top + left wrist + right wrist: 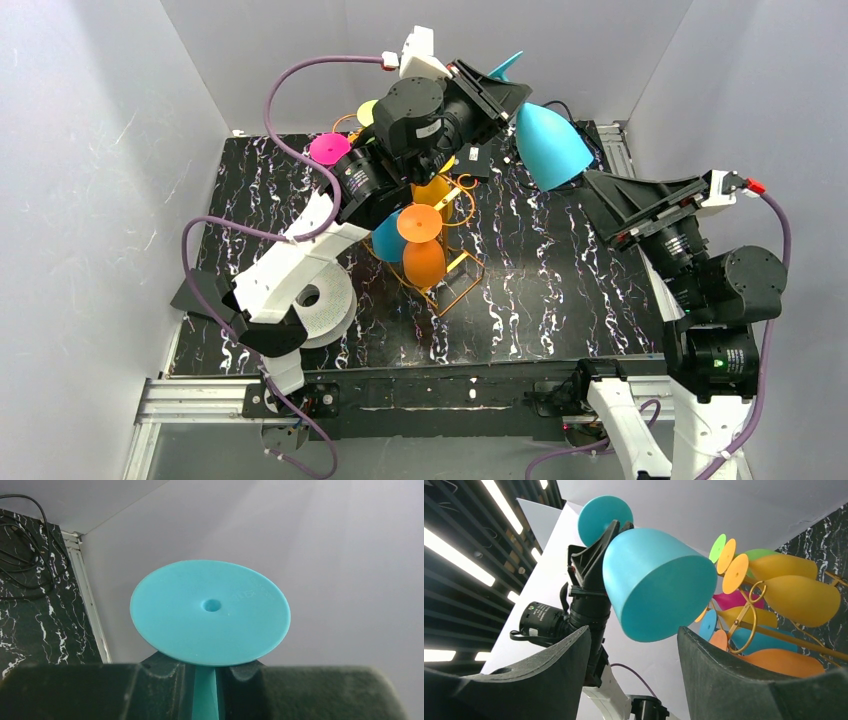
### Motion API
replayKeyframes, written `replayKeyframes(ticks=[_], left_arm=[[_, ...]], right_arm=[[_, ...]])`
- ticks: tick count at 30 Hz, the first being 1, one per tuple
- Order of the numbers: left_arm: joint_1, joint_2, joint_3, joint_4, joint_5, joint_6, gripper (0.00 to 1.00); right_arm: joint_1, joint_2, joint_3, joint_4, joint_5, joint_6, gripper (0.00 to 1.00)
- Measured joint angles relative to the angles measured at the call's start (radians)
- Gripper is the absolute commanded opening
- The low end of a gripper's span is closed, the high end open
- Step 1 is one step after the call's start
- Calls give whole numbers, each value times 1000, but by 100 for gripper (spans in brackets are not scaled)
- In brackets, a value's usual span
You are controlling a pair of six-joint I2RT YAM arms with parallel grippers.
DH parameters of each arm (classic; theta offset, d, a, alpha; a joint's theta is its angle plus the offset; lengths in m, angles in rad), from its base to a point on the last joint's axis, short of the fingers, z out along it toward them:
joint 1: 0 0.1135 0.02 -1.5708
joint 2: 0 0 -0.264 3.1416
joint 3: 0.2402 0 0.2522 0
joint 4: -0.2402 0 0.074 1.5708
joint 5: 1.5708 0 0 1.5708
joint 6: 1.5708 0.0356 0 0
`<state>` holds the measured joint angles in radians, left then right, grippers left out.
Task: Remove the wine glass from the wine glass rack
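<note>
Over the black marbled tabletop [560,290], your left hand [205,672] clamps the teal wine glass [550,145] by its stem, high and clear of the wine glass rack [455,285], while your right hand [634,647] gapes wide at its bowl, set-down apparently remaining.

The wine glass [548,143], turquoise with a wide bowl and flat round foot, is up in the air, clear of the wine glass rack [460,290], tipped nearly sideways. The thin orange-gold wire rack stands mid-table, other coloured glasses [424,262] hanging on it
</note>
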<state>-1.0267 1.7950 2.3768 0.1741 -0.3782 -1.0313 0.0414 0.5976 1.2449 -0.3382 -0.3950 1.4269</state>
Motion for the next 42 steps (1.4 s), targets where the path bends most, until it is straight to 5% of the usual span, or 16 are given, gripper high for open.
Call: replayKeyframes(ticks=[42], left_arm=[[18,42,-7,86,-45,-97,0]], right_arm=[[0,149,4,247,-39,93,51]])
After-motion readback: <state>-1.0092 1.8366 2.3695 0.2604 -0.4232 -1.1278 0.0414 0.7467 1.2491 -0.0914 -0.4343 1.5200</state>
